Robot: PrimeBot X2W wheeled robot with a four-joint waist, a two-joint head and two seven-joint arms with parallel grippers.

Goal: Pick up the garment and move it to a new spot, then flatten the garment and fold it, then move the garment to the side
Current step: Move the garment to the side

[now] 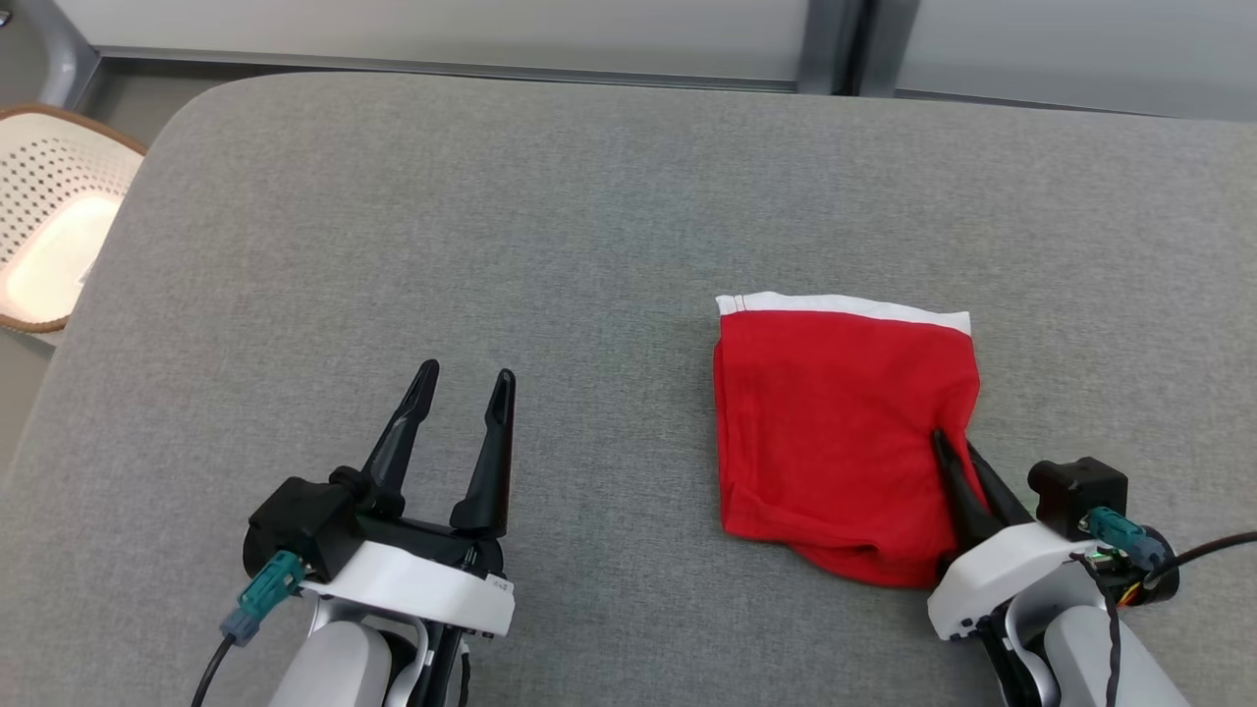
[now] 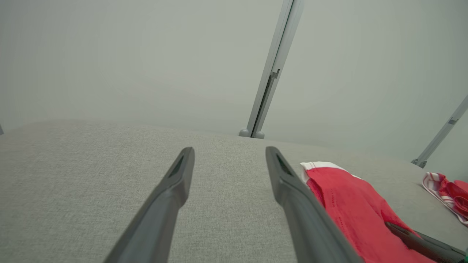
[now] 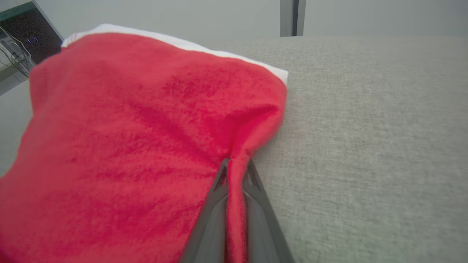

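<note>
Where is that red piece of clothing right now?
In the head view the red garment lies folded on the grey surface, right of centre, its right edge pinched by the right gripper; the open left gripper stands apart to its left.

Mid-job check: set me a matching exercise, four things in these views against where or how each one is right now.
Things
1. left gripper
2. right gripper
3. red garment
4. basket

States and places
a. lying on the grey surface, white band at its far edge
b. open, holding nothing
c. beyond the surface's left edge
d. shut on a pinch of red cloth

Pairs: 1-b, 2-d, 3-a, 4-c
</note>
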